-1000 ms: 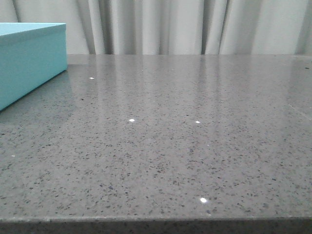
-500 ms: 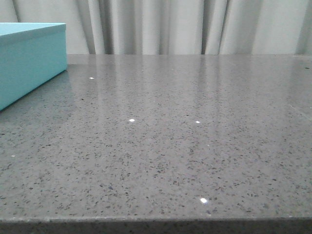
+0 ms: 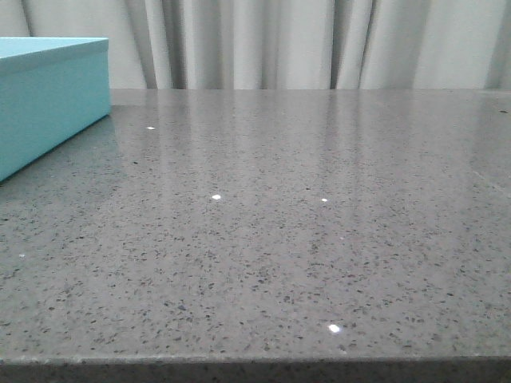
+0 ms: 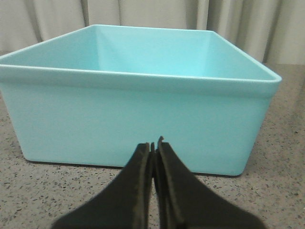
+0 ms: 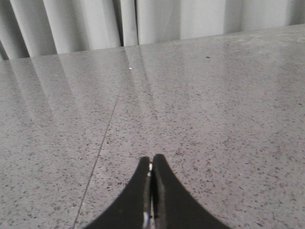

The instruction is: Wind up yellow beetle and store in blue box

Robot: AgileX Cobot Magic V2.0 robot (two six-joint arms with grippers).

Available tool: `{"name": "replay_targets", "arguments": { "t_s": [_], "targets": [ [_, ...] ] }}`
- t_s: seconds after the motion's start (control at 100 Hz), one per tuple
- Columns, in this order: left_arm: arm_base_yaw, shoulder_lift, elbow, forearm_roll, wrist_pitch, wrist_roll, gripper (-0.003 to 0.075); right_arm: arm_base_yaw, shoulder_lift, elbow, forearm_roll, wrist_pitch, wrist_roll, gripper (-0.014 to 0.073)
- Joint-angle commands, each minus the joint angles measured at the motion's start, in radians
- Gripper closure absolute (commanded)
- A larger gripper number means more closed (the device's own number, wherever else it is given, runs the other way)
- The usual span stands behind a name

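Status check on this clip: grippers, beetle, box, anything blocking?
Left gripper shut, empty, facing the blue box. Right gripper shut, empty, over the grey table. Yellow beetle not in any view. Box open, nothing visible inside; nothing in the way.

A grey speckled stone worktop [image 3: 303, 239] is stretching from its near edge to its far edge, glinting with small light spots, while pale pleated curtains [image 3: 263, 44] are hanging along behind that far edge.
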Motion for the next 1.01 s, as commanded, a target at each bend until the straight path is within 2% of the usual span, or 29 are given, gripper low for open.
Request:
{"name": "replay_targets", "arguments": {
  "t_s": [0.0, 0.12, 1.0],
  "targets": [
    [0.001, -0.031, 0.044, -0.007, -0.079, -0.006, 0.0741, -0.022, -0.02, -0.019, -0.018, -0.069, -0.017, 0.066],
    [0.001, -0.031, 0.044, -0.007, -0.079, -0.006, 0.0741, -0.029, -0.02, -0.019, -0.048, -0.066, -0.01, 0.066],
    [0.001, -0.031, 0.044, -0.007, -0.079, -0.006, 0.0741, -0.029, -0.02, -0.019, -0.049, -0.044, -0.009, 0.066]
  ]
}}
